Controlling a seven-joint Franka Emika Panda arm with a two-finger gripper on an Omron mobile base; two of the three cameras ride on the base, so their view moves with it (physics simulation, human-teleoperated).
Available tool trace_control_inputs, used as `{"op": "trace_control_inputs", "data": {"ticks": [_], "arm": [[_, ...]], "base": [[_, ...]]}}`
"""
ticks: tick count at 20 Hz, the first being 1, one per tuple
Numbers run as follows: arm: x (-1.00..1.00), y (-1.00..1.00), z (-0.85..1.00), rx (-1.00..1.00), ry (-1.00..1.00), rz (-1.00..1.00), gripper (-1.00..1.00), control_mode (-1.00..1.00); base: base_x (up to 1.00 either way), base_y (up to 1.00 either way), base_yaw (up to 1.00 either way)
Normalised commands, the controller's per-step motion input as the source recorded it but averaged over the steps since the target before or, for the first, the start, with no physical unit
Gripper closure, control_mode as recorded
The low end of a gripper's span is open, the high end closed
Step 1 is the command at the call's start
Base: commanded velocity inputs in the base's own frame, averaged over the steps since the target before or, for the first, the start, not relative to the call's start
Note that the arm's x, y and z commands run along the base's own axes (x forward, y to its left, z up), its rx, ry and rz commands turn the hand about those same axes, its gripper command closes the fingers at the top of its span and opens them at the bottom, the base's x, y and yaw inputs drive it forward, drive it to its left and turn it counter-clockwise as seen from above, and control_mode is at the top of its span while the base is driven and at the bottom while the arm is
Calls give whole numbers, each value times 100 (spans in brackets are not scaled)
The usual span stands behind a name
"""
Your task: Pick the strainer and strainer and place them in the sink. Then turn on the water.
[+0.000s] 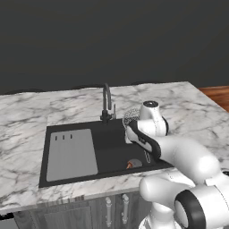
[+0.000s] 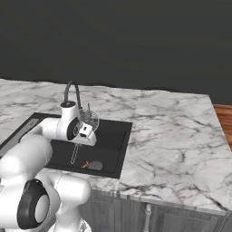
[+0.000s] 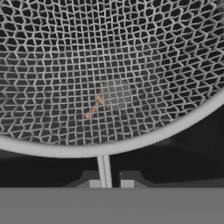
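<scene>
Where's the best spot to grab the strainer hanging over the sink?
On the strainer, take the thin wire handle just below the rim, coming in from the handle's end so the mesh faces away. The round mesh part is too wide, but the handle is narrow enough to fit between the tips of the claw, which is shut on it here.

The sink point(image 1: 112, 147) is set into the bench point(image 1: 27, 116), with its drainboard panel point(image 1: 71, 154) in the left part of the basin in the left base view. The tap point(image 1: 106, 103) stands at the sink's back rim. 1 strainer point(image 2: 88, 118) hangs over the basin, in front of the tap, its handle point(image 3: 104, 168) running back between the end effector point(image 3: 111, 183) fingertips. A 2nd strainer point(image 2: 94, 165) lies on the basin floor near the front wall, its handle point(image 2: 74, 154) stretching away toward the left.
</scene>
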Motion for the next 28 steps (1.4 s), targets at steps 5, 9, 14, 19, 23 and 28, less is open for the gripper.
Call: {"op": "trace_control_inputs", "data": {"ticks": [5, 9, 14, 19, 23, 28], "arm": [[21, -1, -16, 0, 0, 15, 100, -100], [21, 0, -3, 0, 0, 15, 100, -100], [18, 0, 0, -3, 1, 15, 100, -100], [18, 0, 0, -7, 0, 17, 100, -100], [21, 0, 0, -15, 0, 18, 100, -100], [10, -5, -2, -15, 4, 20, 100, -100]], "base": [[0, 0, 0], [0, 0, 0], [0, 0, 0], [0, 0, 0], [0, 0, 0], [0, 0, 0]]}}
